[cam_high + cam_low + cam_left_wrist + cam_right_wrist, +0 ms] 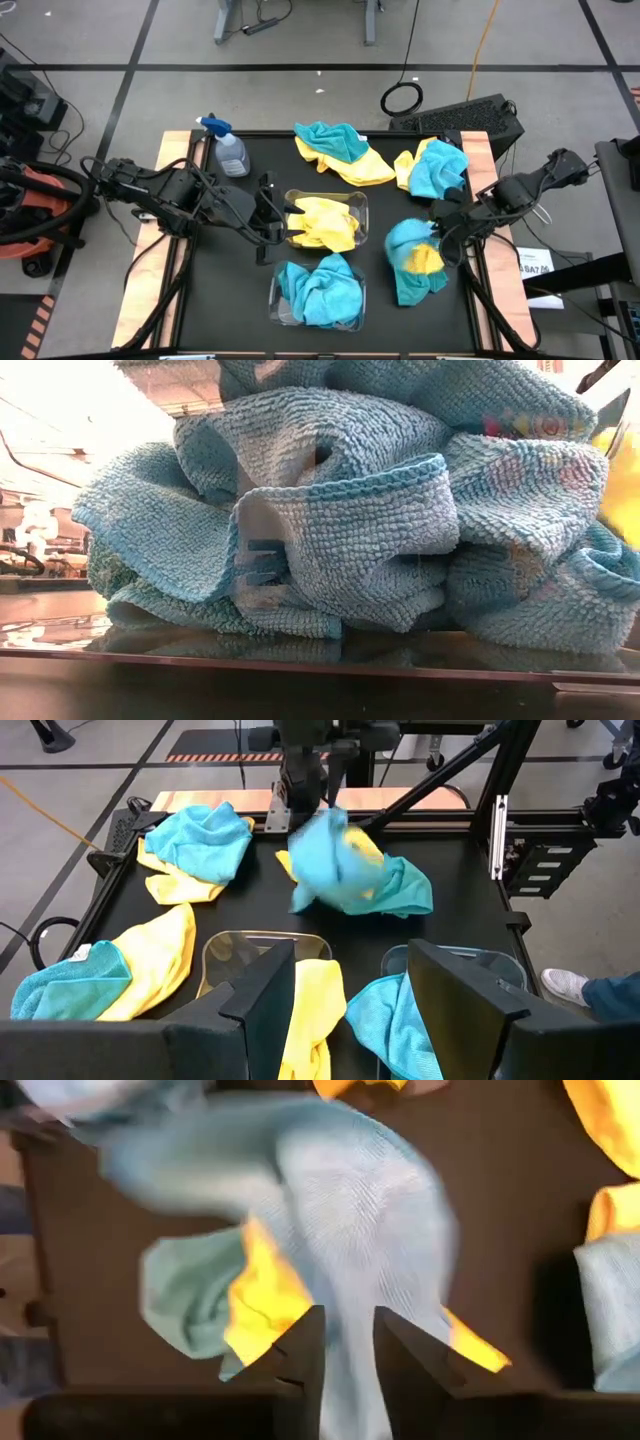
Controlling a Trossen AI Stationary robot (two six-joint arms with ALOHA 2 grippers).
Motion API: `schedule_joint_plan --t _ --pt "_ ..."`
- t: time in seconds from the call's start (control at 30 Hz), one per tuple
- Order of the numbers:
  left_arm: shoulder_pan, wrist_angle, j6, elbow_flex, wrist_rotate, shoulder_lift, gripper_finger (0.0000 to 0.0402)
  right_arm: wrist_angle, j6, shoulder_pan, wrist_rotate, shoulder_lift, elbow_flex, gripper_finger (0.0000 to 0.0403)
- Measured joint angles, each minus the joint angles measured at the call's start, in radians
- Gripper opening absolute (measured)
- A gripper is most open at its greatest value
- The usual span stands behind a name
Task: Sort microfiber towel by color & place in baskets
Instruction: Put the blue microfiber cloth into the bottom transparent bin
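Over the right-hand pile, right gripper point(347, 1345) narrowly parted around a teal towel point(370, 1210).

teal towel point(350, 1210) motion-blurred; right gripper's point(348, 1342) hold on it perhaps loosening

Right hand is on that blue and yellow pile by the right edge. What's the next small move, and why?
Probably open and let the blue towel drop back on the pile, then go for the yellow towel. The right hand has blue cloth between its fingers, with yellow directly beneath, so letting go should free the hand to take the yellow one.
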Motion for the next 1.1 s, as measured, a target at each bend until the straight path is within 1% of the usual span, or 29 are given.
schedule_joint_plan --t 0.1,0.2,0.33,0.43,0.5,0.57,0.77,0.87,0.97,1.1 --pt "0.0 -0.001 0.0 0.0 0.0 0.0 0.0201 -0.004 0.001 0.0 -0.012 0.015 -0.038 0.0087" --pt "0.0 -0.001 0.001 0.0 0.0 0.0 0.0201 0.012 -0.005 0.0 -0.039 0.026 -0.086 0.0062" --pt "0.0 -0.002 0.008 0.0 -0.001 0.0 0.0201 0.128 -0.01 0.0 -0.048 0.026 -0.152 0.0019" --pt "0.0 -0.002 0.009 0.0 -0.002 0.0 0.0201 0.176 -0.018 0.0 -0.003 0.027 -0.181 0.002" --pt "0.0 -0.002 0.009 0.0 -0.002 0.0 0.0201 0.181 -0.018 0.0 0.043 0.027 -0.186 0.0038" --pt "0.0 -0.002 0.008 0.0 -0.003 0.0 0.0201 0.182 -0.018 0.0 0.084 0.027 -0.186 0.007" --pt "0.0 -0.002 0.006 0.0 -0.003 0.0 0.0201 0.177 -0.018 0.0 0.088 0.027 -0.186 0.0196" --pt "0.0 -0.001 0.002 0.0 -0.003 0.0 0.0201 0.183 -0.016 0.0 0.087 0.027 -0.204 0.0246" --pt "0.0 -0.001 0.001 0.0 -0.003 0.001 0.0201 0.197 0.013 0.0 0.083 0.027 -0.258 0.0273" --pt "0.0 -0.001 0.001 0.0 -0.003 0.002 0.0201 0.273 0.066 0.0 0.071 0.028 -0.371 0.0274"
